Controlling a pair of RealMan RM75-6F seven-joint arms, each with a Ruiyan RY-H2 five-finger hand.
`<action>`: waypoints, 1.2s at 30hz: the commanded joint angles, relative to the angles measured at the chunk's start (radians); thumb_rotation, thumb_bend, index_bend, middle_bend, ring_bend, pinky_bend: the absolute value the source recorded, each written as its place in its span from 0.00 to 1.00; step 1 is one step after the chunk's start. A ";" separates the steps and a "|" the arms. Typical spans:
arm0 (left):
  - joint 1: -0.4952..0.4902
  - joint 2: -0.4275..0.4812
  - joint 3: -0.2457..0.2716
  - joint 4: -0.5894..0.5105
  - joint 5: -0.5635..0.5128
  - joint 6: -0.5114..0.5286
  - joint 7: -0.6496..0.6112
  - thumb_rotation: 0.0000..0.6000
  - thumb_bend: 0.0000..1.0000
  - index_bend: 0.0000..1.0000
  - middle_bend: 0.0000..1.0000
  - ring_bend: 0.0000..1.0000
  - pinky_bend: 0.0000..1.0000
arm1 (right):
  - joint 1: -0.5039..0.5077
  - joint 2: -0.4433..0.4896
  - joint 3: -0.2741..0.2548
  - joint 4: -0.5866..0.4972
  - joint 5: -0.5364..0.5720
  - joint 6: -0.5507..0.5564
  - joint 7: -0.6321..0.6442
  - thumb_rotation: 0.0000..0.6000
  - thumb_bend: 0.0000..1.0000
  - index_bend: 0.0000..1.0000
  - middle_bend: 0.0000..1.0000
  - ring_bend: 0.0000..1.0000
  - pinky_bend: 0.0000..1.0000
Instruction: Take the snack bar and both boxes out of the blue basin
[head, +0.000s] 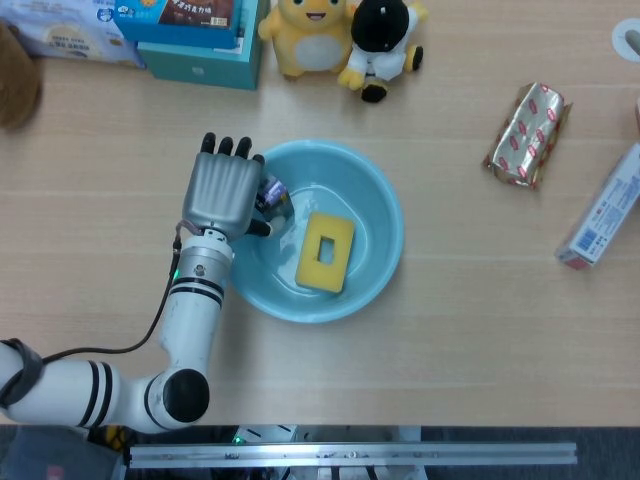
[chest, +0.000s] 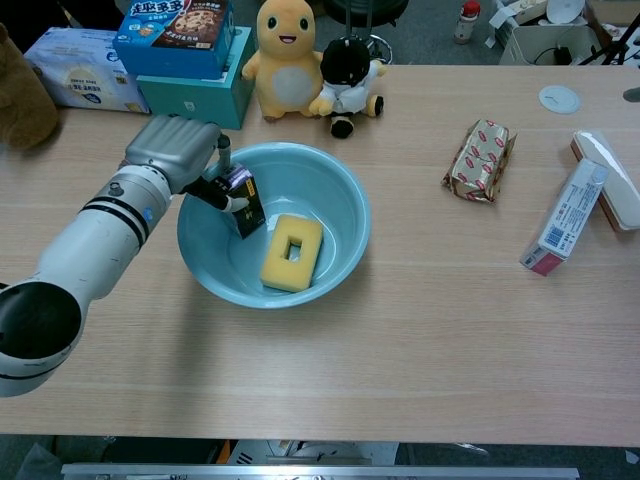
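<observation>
Head view is hiding most of the dark box (head: 272, 193) under my left hand (head: 224, 192); chest view is showing it (chest: 242, 198) upright against the blue basin (chest: 340, 170) wall at 9 o'clock, my thumb and fingers (chest: 222, 200) pinching it. Yellow sponge (chest: 292, 252) is lying at the basin's middle. Snack bar (chest: 480, 160) is sitting on the table at 2 o'clock, well apart. Right hand isn't showing.
</observation>
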 joint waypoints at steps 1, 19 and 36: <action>0.001 -0.011 0.001 0.010 0.011 0.002 -0.002 0.59 0.15 0.43 0.22 0.21 0.16 | -0.001 -0.001 -0.001 0.001 -0.001 -0.002 0.000 1.00 0.00 0.00 0.13 0.04 0.24; 0.004 -0.040 -0.015 0.038 0.012 -0.010 0.009 0.89 0.15 0.49 0.24 0.22 0.16 | -0.007 0.004 -0.001 0.006 -0.002 -0.004 0.016 1.00 0.00 0.00 0.13 0.04 0.24; 0.006 -0.048 -0.042 0.043 0.012 -0.044 -0.033 1.00 0.32 0.61 0.27 0.23 0.16 | -0.013 0.004 -0.001 0.007 0.002 -0.003 0.017 1.00 0.00 0.00 0.13 0.04 0.24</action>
